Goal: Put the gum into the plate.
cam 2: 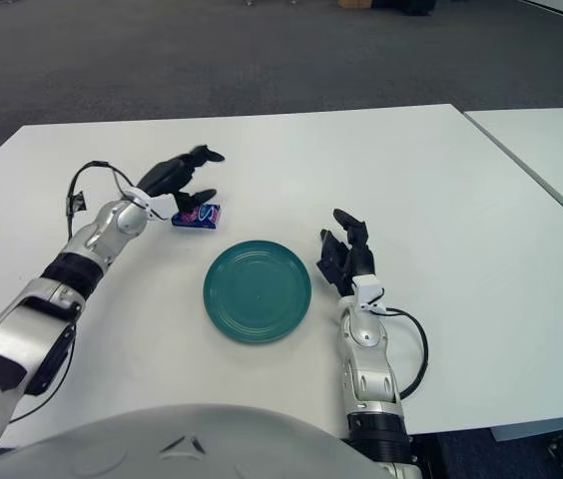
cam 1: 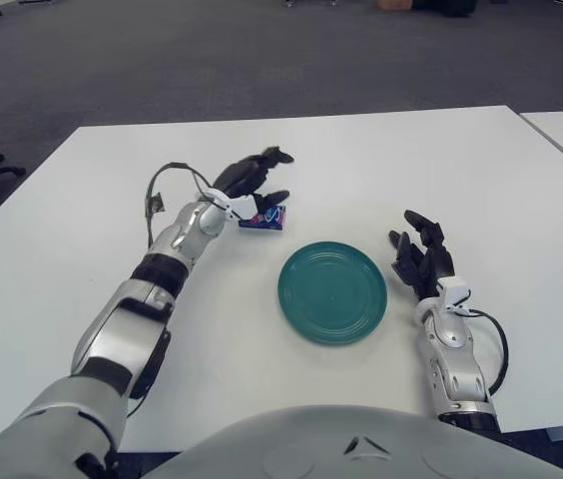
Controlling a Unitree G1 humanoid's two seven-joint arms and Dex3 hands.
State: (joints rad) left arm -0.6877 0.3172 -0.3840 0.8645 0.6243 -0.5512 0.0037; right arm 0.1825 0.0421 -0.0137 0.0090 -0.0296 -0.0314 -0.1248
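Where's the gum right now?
The gum lies on the white table, left of centre, at the left hand's fingertips, just up-left of the green plate.

White table [cam 1: 481, 180], grey carpet [cam 1: 162, 60]

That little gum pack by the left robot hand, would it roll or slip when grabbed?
The gum pack looks flat and boxy, so it probably won't roll. Its glossy wrapper might slip between the left robot hand's spread fingers. It likely slides easily on the smooth table.

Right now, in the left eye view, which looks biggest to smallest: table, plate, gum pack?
1. Table, by far the largest.
2. Plate.
3. Gum pack, smallest, beside the left hand.
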